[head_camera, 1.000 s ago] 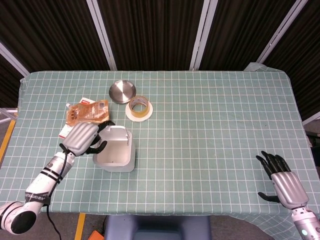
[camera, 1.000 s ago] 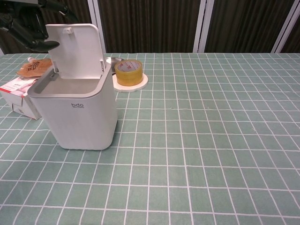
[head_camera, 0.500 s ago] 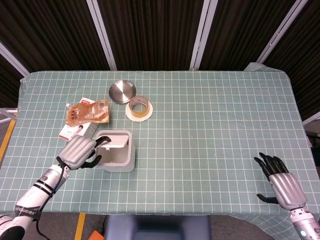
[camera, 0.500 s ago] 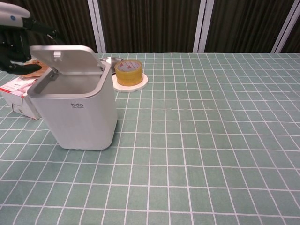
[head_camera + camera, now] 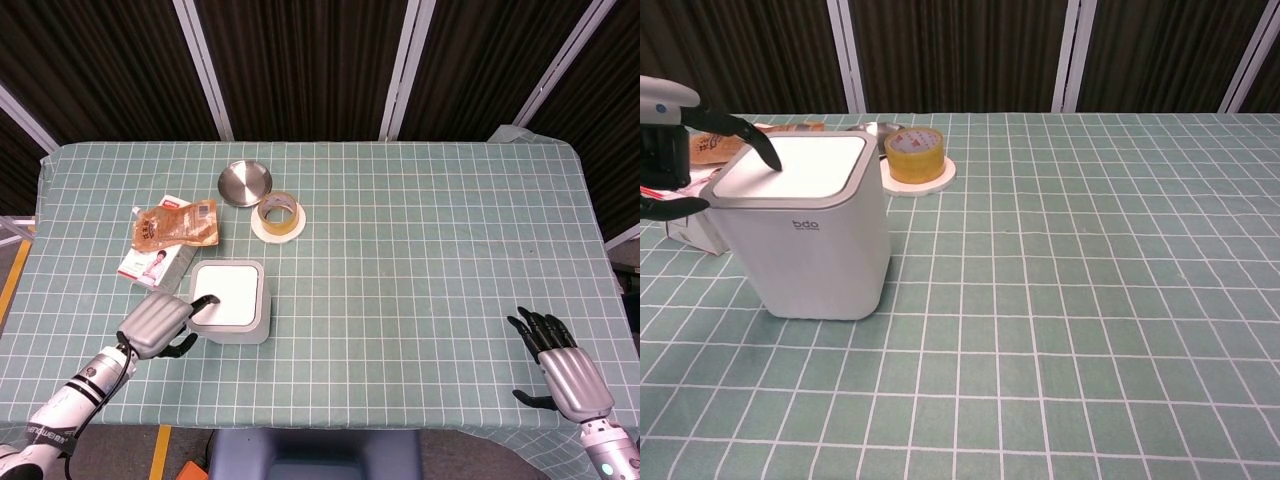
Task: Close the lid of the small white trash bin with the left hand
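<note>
At the near-left part of the table, the left hand point(image 5: 158, 322) rests beside the small white trash bin point(image 5: 805, 235), holding nothing, with one finger stretched out so that its tip touches the lid point(image 5: 229, 296) near the left edge; the other fingers are loosely curled below. The lid lies flat in the bin's grey rim, so the closing looks done or nearly done. Whether it has latched cannot be told from these views.

One risk is that the lid is only resting and springs up once the finger lifts. Another is that the finger, pulling away sideways, catches the rim and drags or tips the light bin, which stands free on the green checked cloth point(image 5: 420, 250).

Just behind the hand and bin lies a small red-and-white box point(image 5: 152, 264), with a brown snack packet point(image 5: 176, 224) beyond it; a careless withdrawal toward the back could knock either. Further back stand a roll of yellow tape point(image 5: 278, 213) on a white disc and a metal dish point(image 5: 245, 183), both well apart from the bin. Far across the table, the right hand point(image 5: 562, 362) hovers at the near edge, fingers spread and empty.
</note>
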Motion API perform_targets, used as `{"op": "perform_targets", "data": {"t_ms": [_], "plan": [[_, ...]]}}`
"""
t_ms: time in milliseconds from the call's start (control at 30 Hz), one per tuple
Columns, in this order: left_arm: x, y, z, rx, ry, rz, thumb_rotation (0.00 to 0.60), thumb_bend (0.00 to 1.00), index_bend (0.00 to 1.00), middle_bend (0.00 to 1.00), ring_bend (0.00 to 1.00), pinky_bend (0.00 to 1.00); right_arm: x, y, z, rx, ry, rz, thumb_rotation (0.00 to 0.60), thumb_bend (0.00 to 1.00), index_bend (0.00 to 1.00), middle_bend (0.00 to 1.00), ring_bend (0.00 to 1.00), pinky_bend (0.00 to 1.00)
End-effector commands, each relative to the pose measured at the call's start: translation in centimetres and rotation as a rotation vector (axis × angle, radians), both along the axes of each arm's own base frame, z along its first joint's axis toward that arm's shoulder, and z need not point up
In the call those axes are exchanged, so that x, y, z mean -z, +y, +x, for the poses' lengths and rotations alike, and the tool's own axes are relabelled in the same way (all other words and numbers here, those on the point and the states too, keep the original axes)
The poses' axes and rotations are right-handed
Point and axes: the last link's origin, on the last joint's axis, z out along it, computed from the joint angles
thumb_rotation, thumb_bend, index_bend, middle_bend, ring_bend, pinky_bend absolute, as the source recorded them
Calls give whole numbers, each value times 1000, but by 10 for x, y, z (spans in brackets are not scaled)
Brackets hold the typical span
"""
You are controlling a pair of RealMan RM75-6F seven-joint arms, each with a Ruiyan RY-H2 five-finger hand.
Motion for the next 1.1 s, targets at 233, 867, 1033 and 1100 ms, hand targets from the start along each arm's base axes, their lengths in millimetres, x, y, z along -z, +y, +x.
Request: {"op": "perform_targets", "data": {"t_ms": [233,867,1033,1100], "plan": [[14,3,-6,-18,57,-44,600,478,182,1000,1000,1000,1,0,0,3,2,6,600,123,0,0,0,0],[-43,-72,-70,117,-159,385,600,476,43,239,167,371,1,4,1,4,-1,19,600,123,0,0,0,0],[-26,-116,-143,-23,-200,557,600,463,44,0,0,23,3,5,2,4,2,29,600,123,0,0,0,0],[-24,-119,-158,-47,-205,552,600,456,44,0,0,6,5,5,3,1,4,29,600,123,0,0,0,0]]}}
